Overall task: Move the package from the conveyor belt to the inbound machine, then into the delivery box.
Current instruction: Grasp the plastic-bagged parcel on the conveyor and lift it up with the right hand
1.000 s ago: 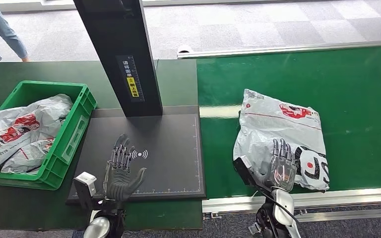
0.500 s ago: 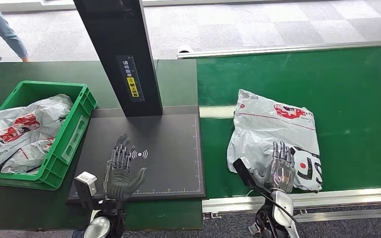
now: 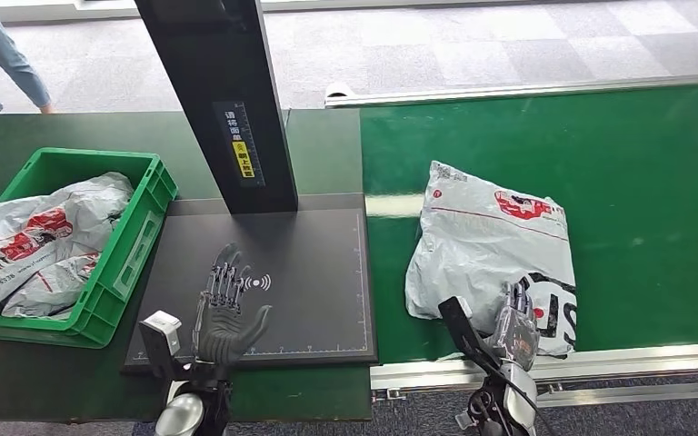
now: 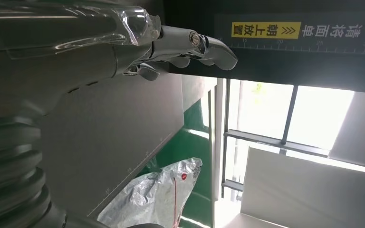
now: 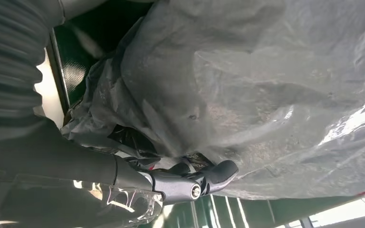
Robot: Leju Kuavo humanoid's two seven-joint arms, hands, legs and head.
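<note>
A grey plastic package (image 3: 486,241) with red and black print lies on the green conveyor belt (image 3: 636,182), close to the belt's left end. My right hand (image 3: 513,329) rests on the package's near edge, fingers bent down onto the film. In the right wrist view its fingers (image 5: 204,178) lie stretched along the crumpled package (image 5: 266,85), with no pinch to be seen. My left hand (image 3: 225,313) hovers open, fingers spread, over the black plate of the inbound machine (image 3: 318,272). The left wrist view shows that hand (image 4: 123,42) above the plate, with the package (image 4: 157,194) further off.
The machine's black post (image 3: 227,100) rises behind the plate. A green delivery box (image 3: 150,213) at the left holds several similar packages. A metal rail (image 3: 600,363) edges the belt's near side. A person's legs (image 3: 0,54) stand at the far left.
The package has shifted left along the belt, toward the machine plate. My right hand has sunk and tipped down onto its near edge. The left hand has stayed in place.
</note>
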